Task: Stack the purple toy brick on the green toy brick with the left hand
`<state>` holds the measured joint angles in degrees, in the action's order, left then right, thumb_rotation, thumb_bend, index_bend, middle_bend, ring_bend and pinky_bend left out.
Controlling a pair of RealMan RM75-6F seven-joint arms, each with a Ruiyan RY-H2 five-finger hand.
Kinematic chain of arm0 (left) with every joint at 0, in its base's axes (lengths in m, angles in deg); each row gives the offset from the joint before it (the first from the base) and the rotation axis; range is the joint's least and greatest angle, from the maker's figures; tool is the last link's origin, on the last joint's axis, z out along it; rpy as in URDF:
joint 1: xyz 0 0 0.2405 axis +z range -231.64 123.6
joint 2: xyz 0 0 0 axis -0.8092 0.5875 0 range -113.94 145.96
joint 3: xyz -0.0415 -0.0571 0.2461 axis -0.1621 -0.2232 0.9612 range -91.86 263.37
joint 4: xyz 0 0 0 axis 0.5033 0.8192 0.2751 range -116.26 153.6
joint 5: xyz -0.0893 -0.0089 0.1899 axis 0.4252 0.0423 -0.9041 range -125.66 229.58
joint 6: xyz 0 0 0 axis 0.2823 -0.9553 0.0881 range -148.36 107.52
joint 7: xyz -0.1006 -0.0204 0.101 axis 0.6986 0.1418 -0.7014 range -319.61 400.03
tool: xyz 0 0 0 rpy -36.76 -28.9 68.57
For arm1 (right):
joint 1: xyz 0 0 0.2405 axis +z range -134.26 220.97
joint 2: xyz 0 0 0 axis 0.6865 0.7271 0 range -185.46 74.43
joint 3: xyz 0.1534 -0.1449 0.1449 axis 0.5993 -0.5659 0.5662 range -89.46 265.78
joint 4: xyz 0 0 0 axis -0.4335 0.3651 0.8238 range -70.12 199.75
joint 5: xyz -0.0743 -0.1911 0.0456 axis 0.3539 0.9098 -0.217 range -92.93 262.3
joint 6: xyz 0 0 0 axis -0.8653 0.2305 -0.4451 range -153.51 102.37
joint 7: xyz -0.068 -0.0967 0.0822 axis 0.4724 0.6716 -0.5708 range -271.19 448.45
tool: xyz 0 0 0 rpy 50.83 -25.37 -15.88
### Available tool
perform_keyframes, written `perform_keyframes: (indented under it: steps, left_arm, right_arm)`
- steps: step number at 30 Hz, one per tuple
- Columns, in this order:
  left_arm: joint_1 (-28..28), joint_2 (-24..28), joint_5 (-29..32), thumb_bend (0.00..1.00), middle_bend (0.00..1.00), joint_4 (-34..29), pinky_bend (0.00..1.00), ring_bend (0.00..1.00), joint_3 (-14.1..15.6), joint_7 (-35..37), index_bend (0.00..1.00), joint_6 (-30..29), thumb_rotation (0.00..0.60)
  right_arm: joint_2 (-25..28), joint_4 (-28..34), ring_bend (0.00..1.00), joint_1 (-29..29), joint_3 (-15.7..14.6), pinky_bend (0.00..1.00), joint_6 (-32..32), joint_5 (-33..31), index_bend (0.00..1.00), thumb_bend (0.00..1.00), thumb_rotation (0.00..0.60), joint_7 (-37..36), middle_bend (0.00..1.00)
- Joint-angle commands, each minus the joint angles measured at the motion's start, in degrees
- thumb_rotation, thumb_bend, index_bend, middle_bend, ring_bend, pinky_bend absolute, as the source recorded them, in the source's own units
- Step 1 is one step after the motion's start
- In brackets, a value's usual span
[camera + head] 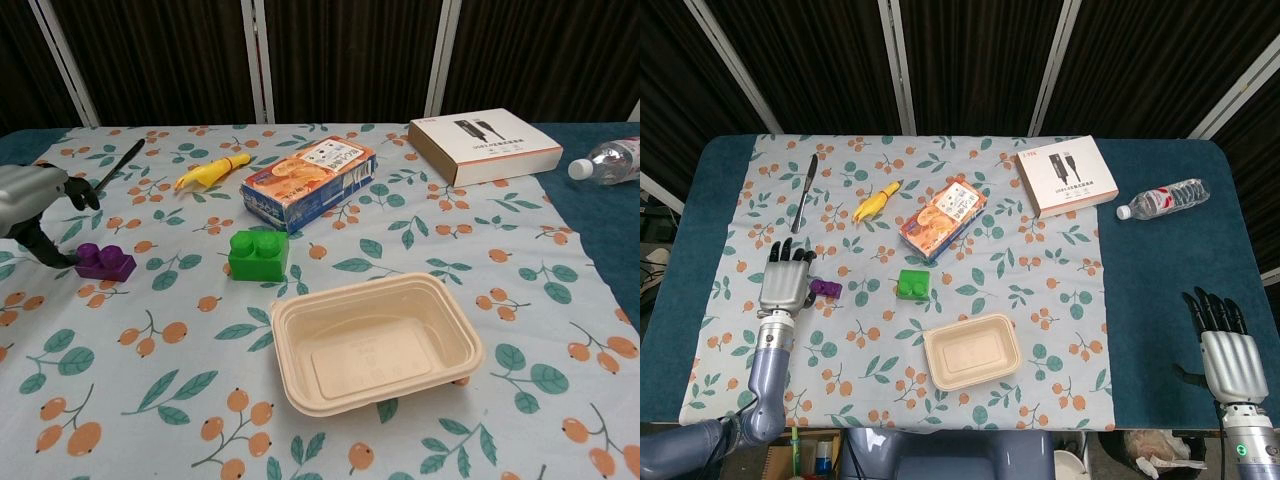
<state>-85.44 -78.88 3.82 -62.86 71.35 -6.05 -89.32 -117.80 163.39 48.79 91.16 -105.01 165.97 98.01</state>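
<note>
Your left hand [784,281] is sitting over the floral cloth [1060,330] in the head view, fingers spread and pointing toward 12, nothing in it. The purple brick [826,289] is right at its 3 o'clock, just beside the hand; can't tell if they touch. The green brick [913,284] is further along at 3, with bare cloth between the two bricks. The beige tray [971,350] sits at about 5 from the green brick, the snack box [943,217] at about 1. Your right hand [1226,350] is way off at the table's near right corner, fingers apart, holding nothing.

Chest view: left hand [30,205] comes in at the left edge, thumb down by the purple brick [105,261], which lies at its 4. Green brick [258,253] is at 3 of the purple one, near the tray [455,320] rim.
</note>
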Motion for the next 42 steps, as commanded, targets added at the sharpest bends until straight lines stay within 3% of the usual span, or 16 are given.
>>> perform_keyframes:
  steps: [1, 23, 42]
  left_arm:
    - [-0.2, -0.8, 0.0, 0.29, 0.23, 0.8, 0.00, 0.00, 0.7, 0.1, 0.25, -0.5, 0.600]
    - [-2.1, -6.1, -0.2, 0.29, 0.30, 5.5, 0.00, 0.00, 3.3, -1.6, 0.33, -1.4, 0.600]
    - [-2.1, -7.6, -0.4, 0.30, 0.35, 7.9, 0.00, 0.01, 3.1, -1.3, 0.37, -1.9, 0.600]
  right_arm:
    - [0.1, 0.0, 0.00, 0.0, -0.1, 0.00, -0.1, 0.2, 0.08, 0.08, 0.600, -0.2, 0.01]
    - [0.3, 0.1, 0.00, -0.1, -0.3, 0.00, -0.4, 0.7, 0.08, 0.08, 0.600, -1.0, 0.01]
    - [-0.1, -0.1, 0.00, 0.4, -0.3, 0.00, 0.5, 0.2, 0.08, 0.08, 0.600, -0.2, 0.01]
